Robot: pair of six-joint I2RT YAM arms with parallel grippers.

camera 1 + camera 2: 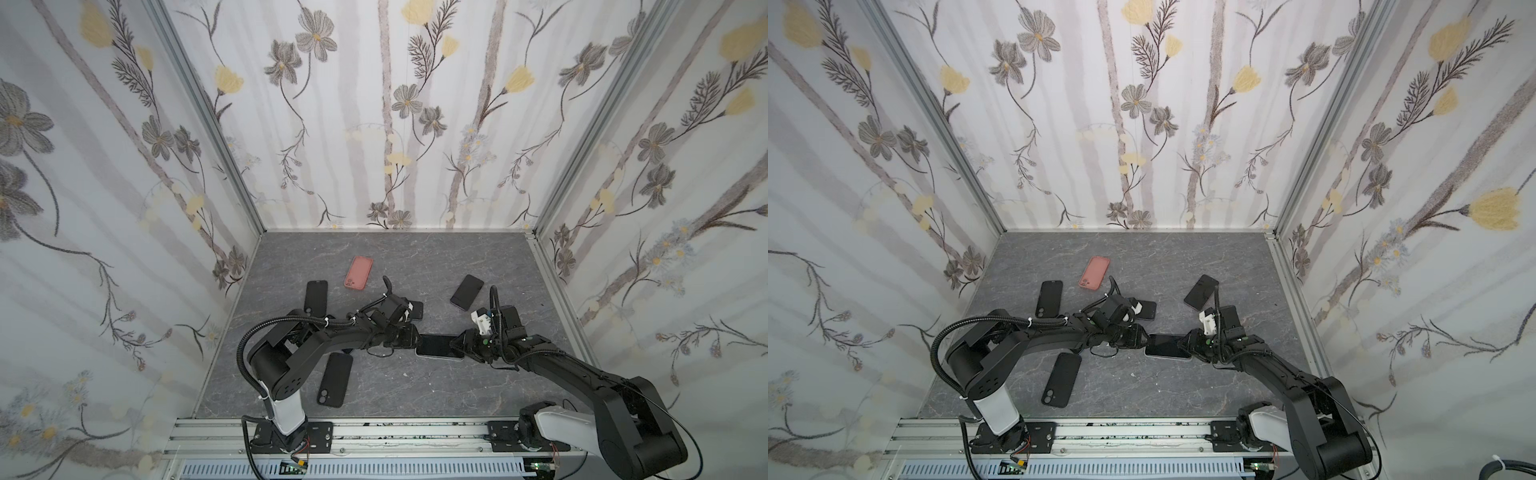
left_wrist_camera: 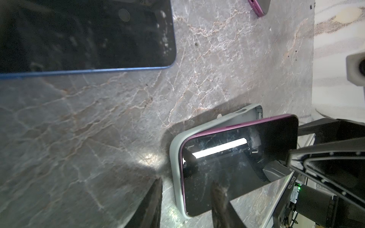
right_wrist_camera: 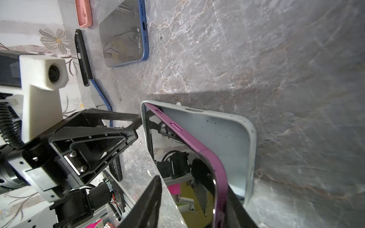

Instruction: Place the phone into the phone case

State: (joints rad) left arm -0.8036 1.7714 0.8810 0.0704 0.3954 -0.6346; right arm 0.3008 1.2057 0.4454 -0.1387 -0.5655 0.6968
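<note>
A phone (image 1: 438,345) (image 1: 1167,345) with a purple frame and dark screen lies mid-table, partly inside a pale grey phone case (image 2: 175,167) (image 3: 227,134). The end toward my left gripper (image 1: 409,338) (image 2: 186,181) sits in the case. The end toward my right gripper (image 1: 459,345) (image 3: 193,187) is tilted up out of it. The left gripper is open: one finger (image 2: 223,205) is over the screen, the other on the table beside the case. The right gripper is open too, with one finger (image 3: 237,207) below the raised purple edge and the other clear of the screen.
A pink case (image 1: 358,272) lies at the back. A black case (image 1: 316,297) lies at the left and another black case (image 1: 336,380) at the front left. A dark phone (image 1: 467,291) is at the back right. A blue-framed phone (image 2: 85,33) (image 3: 124,33) lies behind the left wrist. Walls enclose three sides.
</note>
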